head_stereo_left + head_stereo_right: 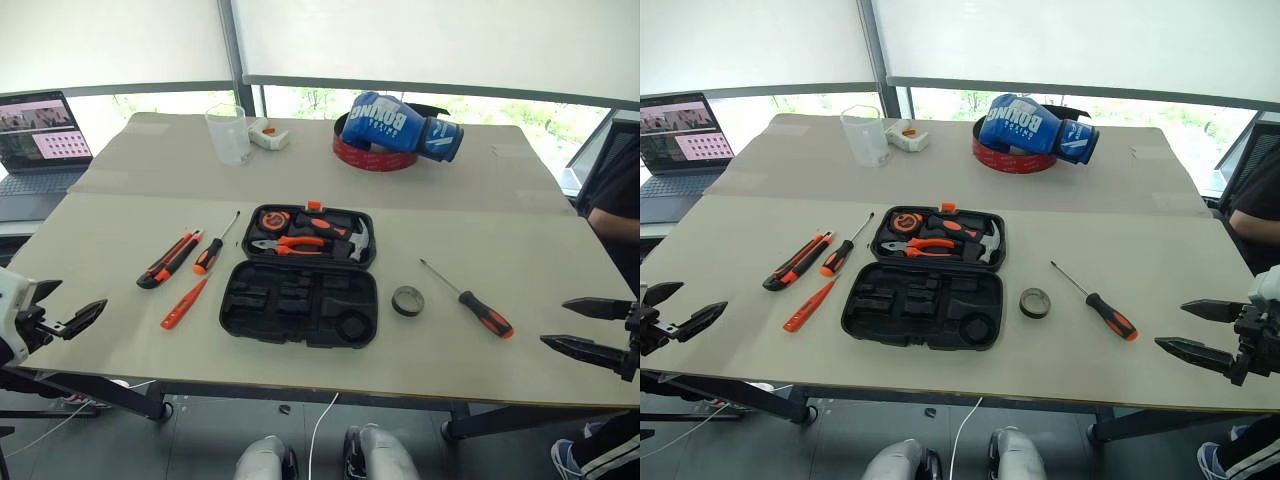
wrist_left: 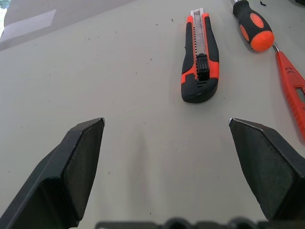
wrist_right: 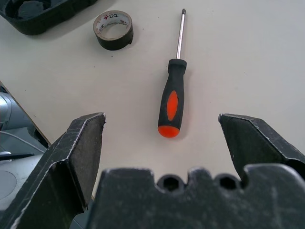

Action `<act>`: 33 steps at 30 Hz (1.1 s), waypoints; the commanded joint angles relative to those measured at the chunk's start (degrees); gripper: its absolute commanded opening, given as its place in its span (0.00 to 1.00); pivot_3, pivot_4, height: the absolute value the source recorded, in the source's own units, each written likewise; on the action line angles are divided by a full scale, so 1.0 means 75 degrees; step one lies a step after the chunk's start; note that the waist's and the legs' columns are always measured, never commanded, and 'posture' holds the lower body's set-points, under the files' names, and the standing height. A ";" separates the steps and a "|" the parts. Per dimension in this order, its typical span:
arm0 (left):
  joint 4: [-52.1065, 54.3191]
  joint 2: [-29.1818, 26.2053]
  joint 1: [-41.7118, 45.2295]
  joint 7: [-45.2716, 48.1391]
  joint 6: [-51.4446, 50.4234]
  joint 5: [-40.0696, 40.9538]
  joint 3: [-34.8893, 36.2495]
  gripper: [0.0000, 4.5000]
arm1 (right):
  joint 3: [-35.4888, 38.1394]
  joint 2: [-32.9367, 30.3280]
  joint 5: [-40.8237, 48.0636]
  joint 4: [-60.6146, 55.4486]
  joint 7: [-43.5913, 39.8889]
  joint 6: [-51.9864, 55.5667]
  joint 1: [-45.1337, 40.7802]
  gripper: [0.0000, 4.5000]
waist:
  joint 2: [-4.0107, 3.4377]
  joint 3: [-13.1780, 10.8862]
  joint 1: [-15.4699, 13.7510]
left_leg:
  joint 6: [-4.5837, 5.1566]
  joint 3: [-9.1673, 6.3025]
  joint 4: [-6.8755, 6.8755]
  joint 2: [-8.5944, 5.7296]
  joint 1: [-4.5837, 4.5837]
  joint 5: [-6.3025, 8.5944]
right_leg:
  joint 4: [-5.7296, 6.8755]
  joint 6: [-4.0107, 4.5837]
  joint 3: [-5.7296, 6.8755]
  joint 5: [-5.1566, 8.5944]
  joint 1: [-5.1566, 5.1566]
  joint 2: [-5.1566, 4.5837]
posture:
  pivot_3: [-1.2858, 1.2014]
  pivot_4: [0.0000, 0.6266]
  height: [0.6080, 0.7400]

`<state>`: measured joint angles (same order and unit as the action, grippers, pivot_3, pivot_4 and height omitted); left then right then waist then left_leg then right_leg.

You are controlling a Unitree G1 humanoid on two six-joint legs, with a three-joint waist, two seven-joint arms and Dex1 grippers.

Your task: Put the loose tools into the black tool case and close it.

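Observation:
The black tool case (image 1: pixel 236 310) lies open mid-table. Its far half holds pliers, a hammer and a tape measure, and the slots of its near half are bare. To its left lie the utility knife (image 1: pixel 168 259), one screwdriver (image 1: pixel 212 250) and the orange tester (image 1: pixel 184 303). On its right are the tape roll (image 1: pixel 407 300) and the other screwdriver (image 1: pixel 478 306). My left gripper (image 1: pixel 72 300) hovers open at the table's near left edge, aimed at the knife (image 2: pixel 200 59). At the near right edge my right gripper (image 1: pixel 555 322) is open, facing that screwdriver (image 3: pixel 172 98).
At the far left stands a grey laptop (image 1: pixel 40 140). A clear cup (image 1: pixel 228 133) and a small white object (image 1: pixel 268 135) stand at the back. A blue boxing glove (image 1: pixel 400 125) rests on a red ring (image 1: pixel 362 155). A person (image 1: pixel 615 215) sits at the right edge.

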<state>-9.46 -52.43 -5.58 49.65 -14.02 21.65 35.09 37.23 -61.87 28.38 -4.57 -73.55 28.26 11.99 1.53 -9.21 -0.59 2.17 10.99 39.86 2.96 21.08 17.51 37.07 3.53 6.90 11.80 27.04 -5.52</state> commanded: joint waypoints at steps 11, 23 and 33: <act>0.1799 -0.0466 0.1810 -0.0863 -0.3681 0.0891 -0.1015 1.00 | -0.0768 -0.0177 0.2034 -0.2760 0.2033 0.2308 -0.2808 0.99 | 0.0003 -0.0001 -0.0008 | -0.0019 -0.0015 0.0004 -0.0001 -0.0001 -0.0014 | 0.0007 -0.0003 -0.0001 -0.0003 -0.0005 0.0011 | 0.52 0.24 0.80; 0.0493 0.0413 0.5292 -0.1823 -0.5606 0.0241 -0.3743 1.00 | -0.2926 0.0924 0.1578 -0.3314 0.2229 0.0893 -0.3837 0.99 | 0.0048 -0.0004 -0.0002 | 0.0065 -0.0004 0.0038 -0.0024 0.0004 -0.0066 | 0.0005 -0.0005 0.0016 -0.0005 -0.0031 0.0025 | 0.52 0.24 0.80; -0.1356 0.1493 0.6426 -0.2034 -0.4856 -0.0795 -0.4828 0.83 | -0.3984 0.1587 0.0995 -0.2982 0.2204 0.0338 -0.4463 1.00 | 0.0051 -0.0006 0.0030 | 0.0069 -0.0008 0.0062 -0.0012 -0.0001 -0.0076 | 0.0021 -0.0004 0.0019 -0.0008 -0.0038 0.0035 | 0.52 0.24 0.80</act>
<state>-18.36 -41.48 40.80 34.88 -52.36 17.28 -1.19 6.98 -50.09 36.18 -26.38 -57.13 32.59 -20.16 1.91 -9.25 -0.37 2.70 10.92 40.37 2.87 21.10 16.94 37.22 3.49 7.05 11.74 26.76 -5.26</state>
